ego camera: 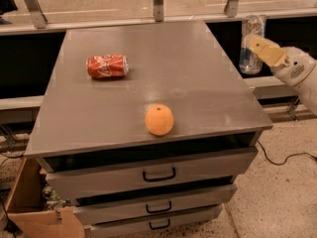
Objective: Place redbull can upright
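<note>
While right of the table (pixel 198 78), the pincer (pixel 258 46) clasps the redbull can (pixel 250 62).

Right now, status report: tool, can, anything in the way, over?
Tool beyond the cabinet top's edge, shut on redbull can, held upright. Cola can on its side, orange near front edge; both apart from tool.

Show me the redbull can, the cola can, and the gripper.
redbull can (pixel 250 61), camera view, lower body.
cola can (pixel 107 66), camera view, middle of its side.
gripper (pixel 253 42), camera view, tips of the jaws, shut on the redbull can at far right.
</note>
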`<move>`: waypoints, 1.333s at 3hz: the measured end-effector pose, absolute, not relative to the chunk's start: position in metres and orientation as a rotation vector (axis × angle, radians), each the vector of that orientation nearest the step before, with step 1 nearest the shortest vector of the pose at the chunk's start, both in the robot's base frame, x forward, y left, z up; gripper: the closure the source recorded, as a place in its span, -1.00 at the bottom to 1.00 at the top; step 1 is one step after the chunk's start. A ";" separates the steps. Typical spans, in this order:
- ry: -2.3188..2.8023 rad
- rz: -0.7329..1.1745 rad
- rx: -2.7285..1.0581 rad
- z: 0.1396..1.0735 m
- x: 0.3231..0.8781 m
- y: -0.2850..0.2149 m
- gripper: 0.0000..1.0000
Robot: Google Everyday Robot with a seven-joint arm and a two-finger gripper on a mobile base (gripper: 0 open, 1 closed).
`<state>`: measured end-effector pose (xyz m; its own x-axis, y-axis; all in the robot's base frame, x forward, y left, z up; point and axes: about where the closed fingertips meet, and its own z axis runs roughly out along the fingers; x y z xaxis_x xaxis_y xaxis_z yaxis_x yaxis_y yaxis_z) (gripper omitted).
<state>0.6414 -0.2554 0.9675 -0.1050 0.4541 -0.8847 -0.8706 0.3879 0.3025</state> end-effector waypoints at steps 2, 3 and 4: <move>1.122 1.264 -0.457 0.940 0.626 -0.253 1.00; 1.086 1.304 -0.464 0.928 0.621 -0.254 1.00; 1.038 1.352 -0.504 0.924 0.617 -0.250 1.00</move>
